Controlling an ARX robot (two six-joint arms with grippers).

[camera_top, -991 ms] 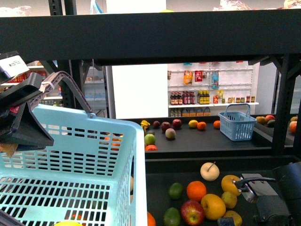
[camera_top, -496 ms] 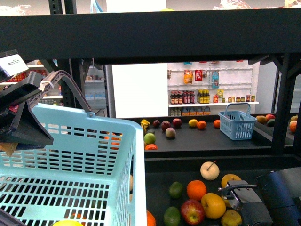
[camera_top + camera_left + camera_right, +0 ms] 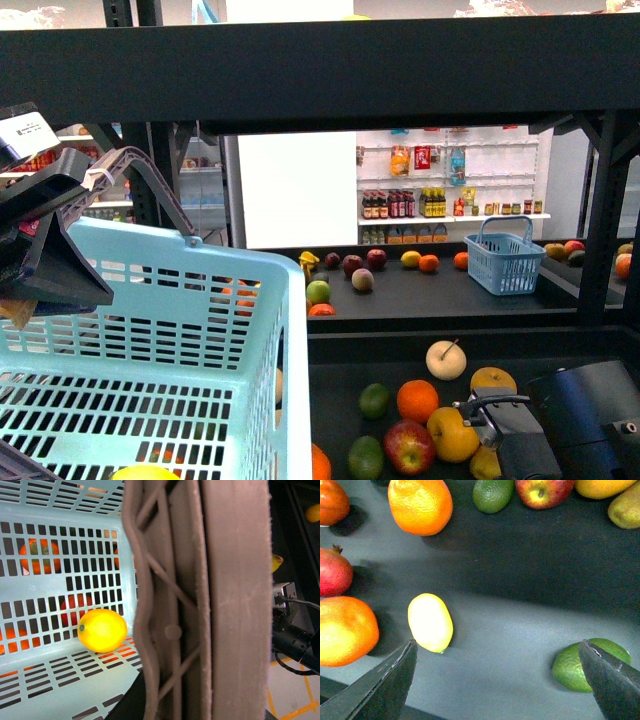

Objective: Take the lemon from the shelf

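A small bright yellow lemon [image 3: 430, 622] lies on the dark deck of the black shelf [image 3: 320, 75], seen in the right wrist view. My right gripper [image 3: 498, 643] hovers open above the deck. The lemon lies just inside one of its fingers [image 3: 385, 685], within the gap. In the front view that gripper [image 3: 505, 440] sits low among the fruit. My left gripper [image 3: 45, 235] is shut on the basket handle [image 3: 200, 605] of a pale blue basket [image 3: 150, 330]. Another yellow lemon-like fruit [image 3: 102, 630] lies inside the basket.
Around the lemon lie two oranges [image 3: 420, 505] [image 3: 345, 630], a pomegranate [image 3: 335, 572] and a green fruit [image 3: 575, 667] below the other finger. A red apple [image 3: 409, 446] and yellow apple [image 3: 452, 434] lie nearby. A second blue basket [image 3: 504, 263] stands on the far deck.
My right arm has moved left and lower over the fruit on the deck. The left arm and the basket have stayed put.
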